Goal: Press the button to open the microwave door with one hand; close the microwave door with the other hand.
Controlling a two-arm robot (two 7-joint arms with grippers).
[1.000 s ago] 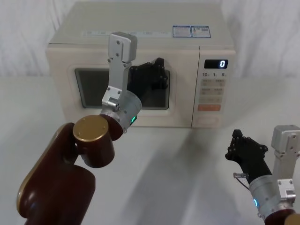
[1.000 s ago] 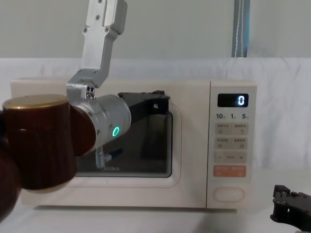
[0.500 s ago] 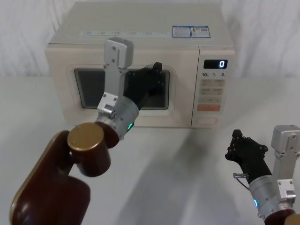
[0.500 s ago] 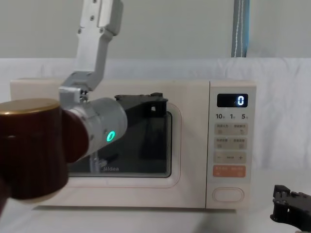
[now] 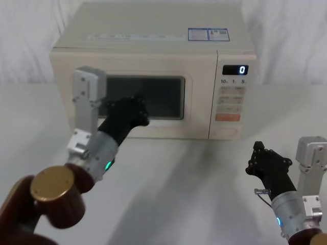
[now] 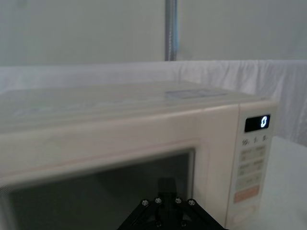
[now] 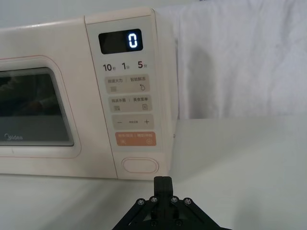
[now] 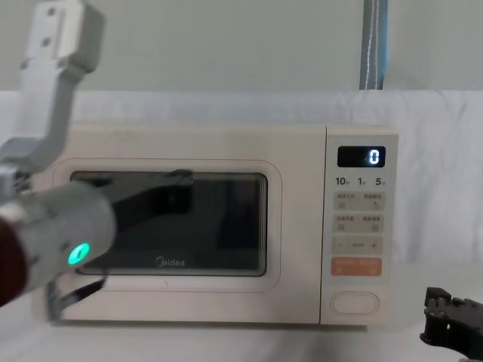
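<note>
Microwave point(image 5: 153, 56): cream box at the back of the white table point(image 5: 194, 184), display reading "0".

Door point(image 8: 162, 226): flush with the front and shut; the closing step looks done or nearly so.

Left gripper point(image 5: 129, 113): off the glass, in front of the window's lower left part. Its fingers are together.

Right gripper point(image 5: 266, 164): low at the near right of the table, well apart from the panel; fingers together in the right wrist view.

Button point(image 7: 140, 165): pill-shaped, at the panel's foot, below the orange key point(image 7: 135, 139), untouched.

Next move, if any: clear the left arm away from the door.
</note>
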